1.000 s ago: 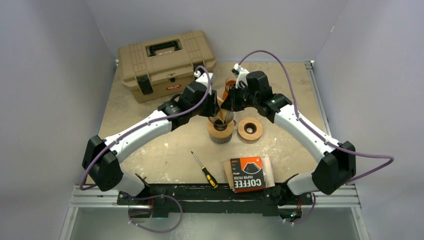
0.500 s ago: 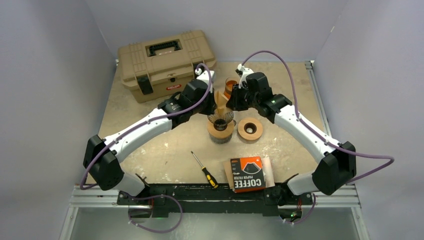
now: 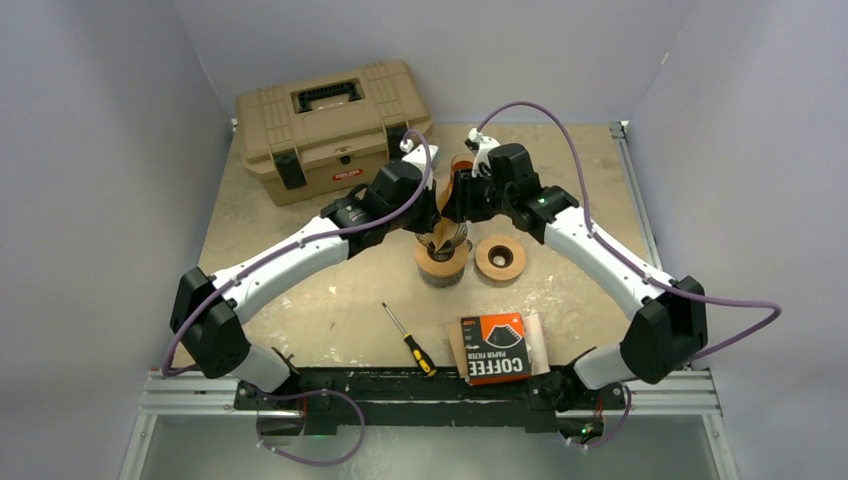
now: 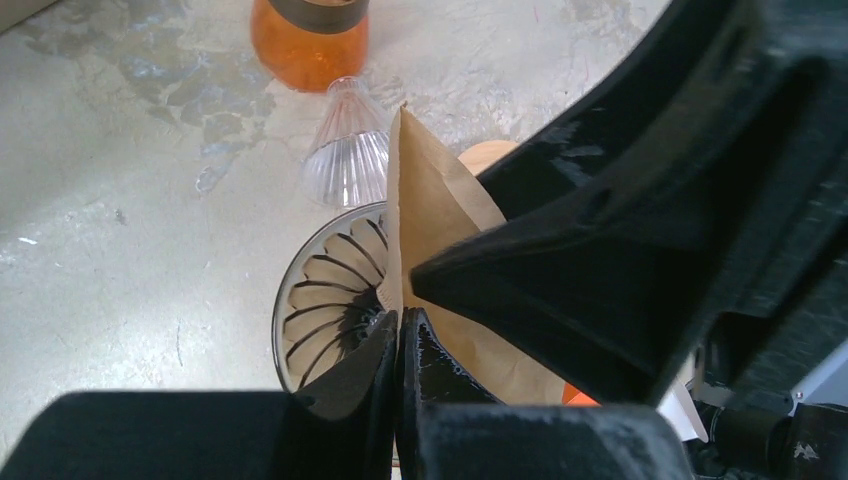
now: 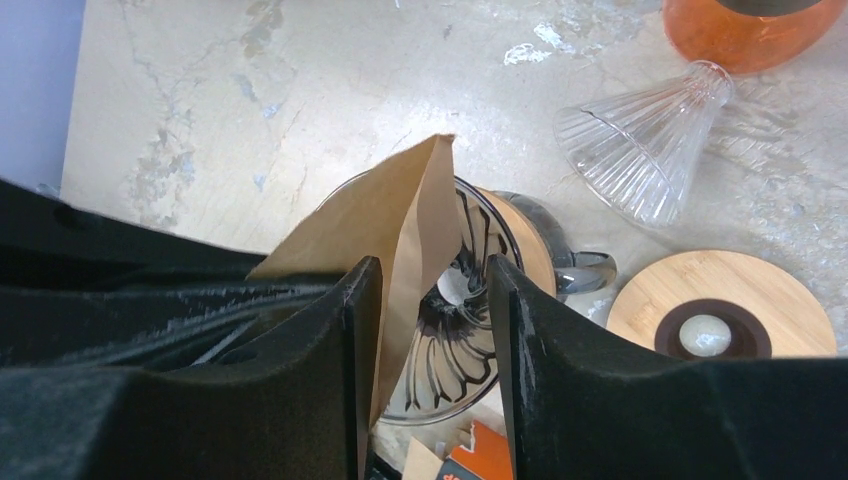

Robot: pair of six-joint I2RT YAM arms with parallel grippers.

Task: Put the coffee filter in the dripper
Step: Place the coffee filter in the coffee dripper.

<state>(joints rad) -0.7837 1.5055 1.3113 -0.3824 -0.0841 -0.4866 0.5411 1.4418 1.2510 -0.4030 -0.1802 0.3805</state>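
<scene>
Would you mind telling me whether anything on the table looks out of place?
A clear ribbed glass cone lies tipped on its side beside the orange vessel; nothing looks spilled.

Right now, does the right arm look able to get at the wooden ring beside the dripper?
Probably yes: the right gripper is open, gripping nothing, and the wooden ring lies uncovered just beside it, with nothing between them.

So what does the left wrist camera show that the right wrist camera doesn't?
Left wrist only: the left gripper pinched shut on the brown filter. Right wrist only: the right gripper open, the filter beside one finger. Both: that filter over the ribbed dripper, the clear glass cone, the orange vessel.
</scene>
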